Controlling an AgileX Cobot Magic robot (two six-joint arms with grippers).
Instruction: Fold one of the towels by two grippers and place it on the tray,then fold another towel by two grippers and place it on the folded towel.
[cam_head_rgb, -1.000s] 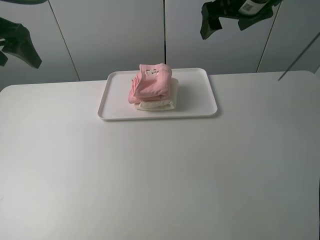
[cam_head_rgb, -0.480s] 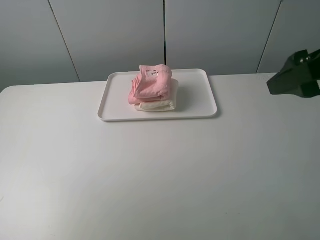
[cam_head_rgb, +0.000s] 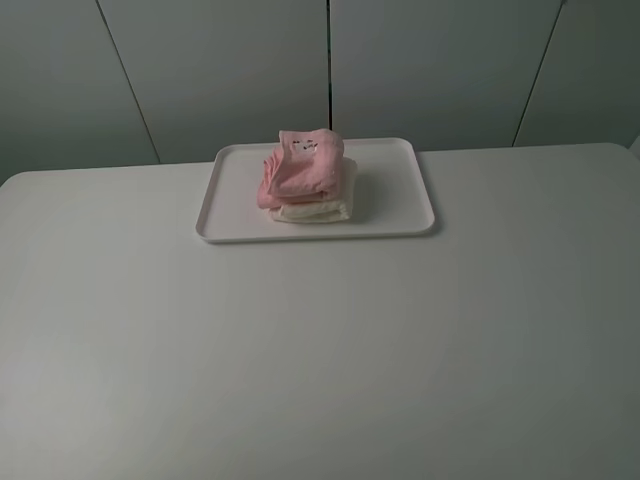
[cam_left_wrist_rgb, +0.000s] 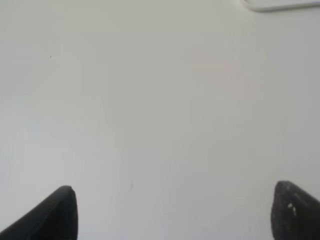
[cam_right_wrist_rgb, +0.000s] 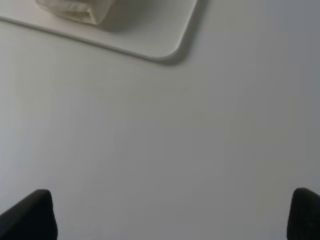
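On the white tray (cam_head_rgb: 400, 190) at the back of the table lies the folded cream-white towel (cam_head_rgb: 315, 210), and the folded pink towel (cam_head_rgb: 302, 165) rests on top of it. Neither arm shows in the exterior high view. In the left wrist view my left gripper (cam_left_wrist_rgb: 172, 212) stands open over bare table, with a corner of the tray (cam_left_wrist_rgb: 280, 5) at the picture's edge. My right gripper (cam_right_wrist_rgb: 172, 215) is open too, nothing between its fingers, with the tray's corner (cam_right_wrist_rgb: 165, 47) and an edge of the cream-white towel (cam_right_wrist_rgb: 75, 10) ahead of it.
The white table (cam_head_rgb: 320, 350) spreads wide in front of the tray. Grey wall panels (cam_head_rgb: 230, 70) rise behind its far edge.
Both arms have withdrawn out of the exterior high view; the right one was last seen at the right edge half a second ago. The towels and tray have not moved.
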